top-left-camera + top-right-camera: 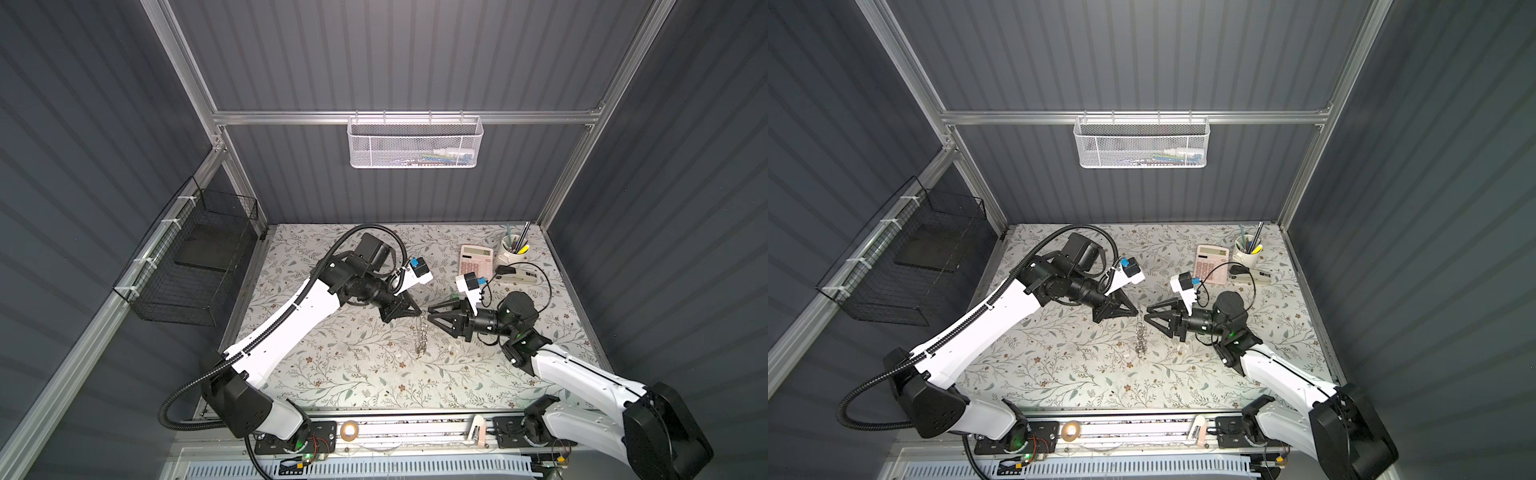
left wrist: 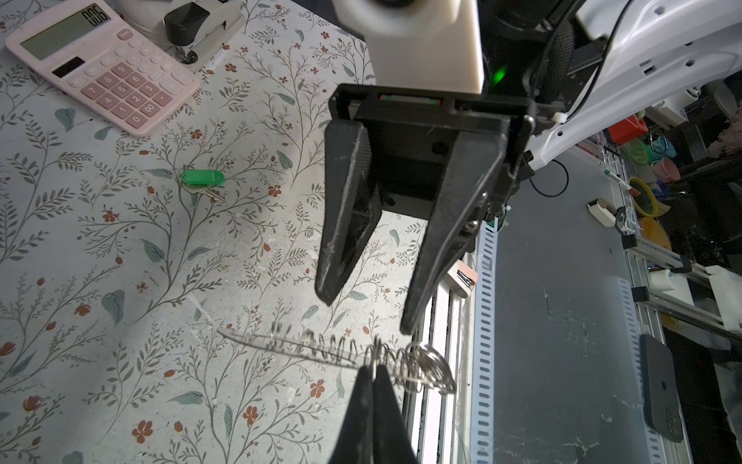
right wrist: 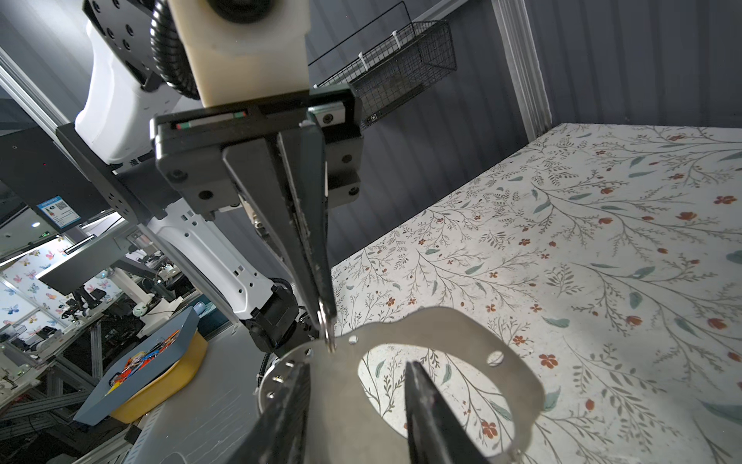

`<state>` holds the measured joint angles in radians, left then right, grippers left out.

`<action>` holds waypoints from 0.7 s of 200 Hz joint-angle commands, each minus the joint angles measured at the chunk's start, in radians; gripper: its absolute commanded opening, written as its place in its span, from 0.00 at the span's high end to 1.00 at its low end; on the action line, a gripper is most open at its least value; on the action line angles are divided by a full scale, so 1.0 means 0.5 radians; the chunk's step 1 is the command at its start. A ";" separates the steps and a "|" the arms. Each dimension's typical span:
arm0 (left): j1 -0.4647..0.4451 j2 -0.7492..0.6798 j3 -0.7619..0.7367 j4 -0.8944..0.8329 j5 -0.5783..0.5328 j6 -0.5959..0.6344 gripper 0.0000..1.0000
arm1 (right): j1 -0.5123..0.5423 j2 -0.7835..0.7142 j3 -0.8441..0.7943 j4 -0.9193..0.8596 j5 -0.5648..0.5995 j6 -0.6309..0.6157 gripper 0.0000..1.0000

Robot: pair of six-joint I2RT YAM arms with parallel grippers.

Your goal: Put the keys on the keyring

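Note:
The keyring [image 1: 422,336] hangs from my left gripper [image 1: 420,311] above the middle of the table, in both top views [image 1: 1140,336]. In the right wrist view it is a flat metal hoop [image 3: 441,325] with holes round its rim. The left gripper [image 2: 375,369] is shut on a small silvery ring at the hoop's upper edge. My right gripper [image 1: 430,316] faces it tip to tip and is open [image 3: 359,373]. One fingertip [image 3: 299,377] lies in front of the hoop's band, the other before its opening. The green-headed key [image 2: 202,178] lies on the table behind the right gripper.
A pink calculator [image 1: 476,257], a stapler [image 1: 515,276] and a mug of pens [image 1: 513,249] stand at the back right. A white mesh basket [image 1: 415,143] hangs on the back wall. On the left wall hangs a black wire basket [image 1: 191,266].

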<state>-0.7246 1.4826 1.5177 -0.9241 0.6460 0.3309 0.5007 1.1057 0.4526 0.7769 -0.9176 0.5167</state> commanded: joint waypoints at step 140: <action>-0.053 0.063 0.033 0.063 0.110 0.013 1.00 | 0.051 0.077 0.097 -0.053 -0.091 -0.048 0.94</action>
<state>-0.7429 1.5143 1.5177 -0.9207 0.6544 0.3302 0.5194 1.1271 0.4747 0.7685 -0.9565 0.5049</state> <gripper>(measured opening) 0.049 0.104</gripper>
